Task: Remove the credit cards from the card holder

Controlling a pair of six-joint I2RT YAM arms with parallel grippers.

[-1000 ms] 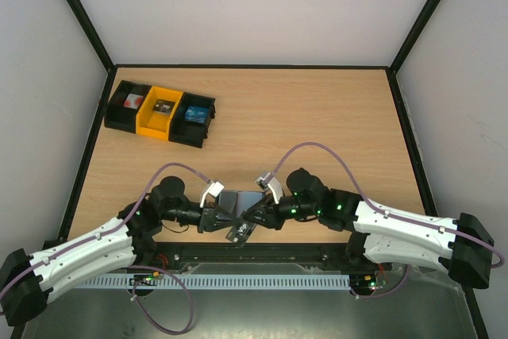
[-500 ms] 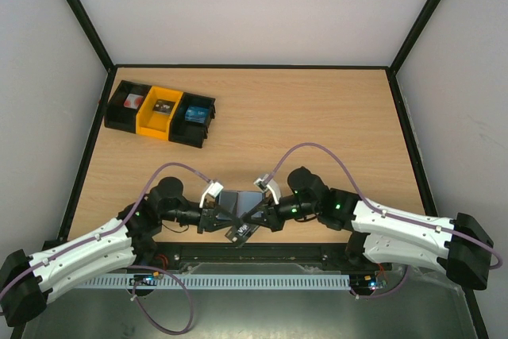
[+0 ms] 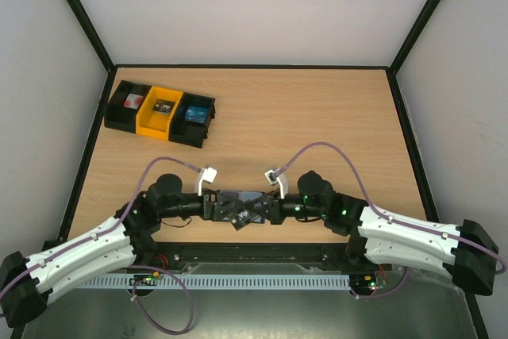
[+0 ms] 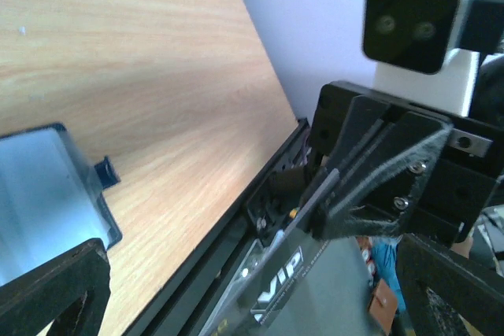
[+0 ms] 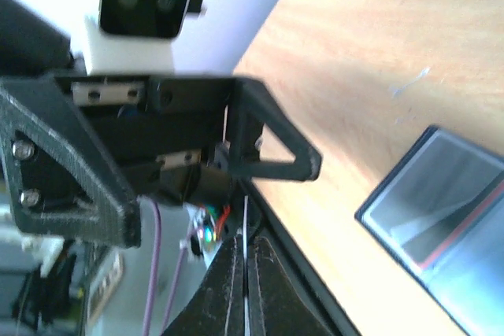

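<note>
At the far left corner of the table (image 3: 317, 117), a black-and-yellow row of bins (image 3: 161, 113) is standing well apart from the work.

Near the front edge, the left gripper (image 3: 216, 206) is reaching in toward the centre. Its jaws are standing wide apart and are clamping nothing. Its fingers (image 4: 55, 293) are well above the card holder.

The card holder (image 4: 43, 194) is lying open and flat on the wood between the two grippers. Its pale grey-blue inner panel is facing up and its small tab (image 4: 105, 171) is sticking out from one edge.

Above it, a dark card (image 4: 303, 285) lettered "VIP" is hanging in the air between the two grippers.

The right gripper (image 5: 244, 261) is pinching that card. Its jaws are closed down to the card's thickness, and its own wrist view is showing the card edge-on.
</note>
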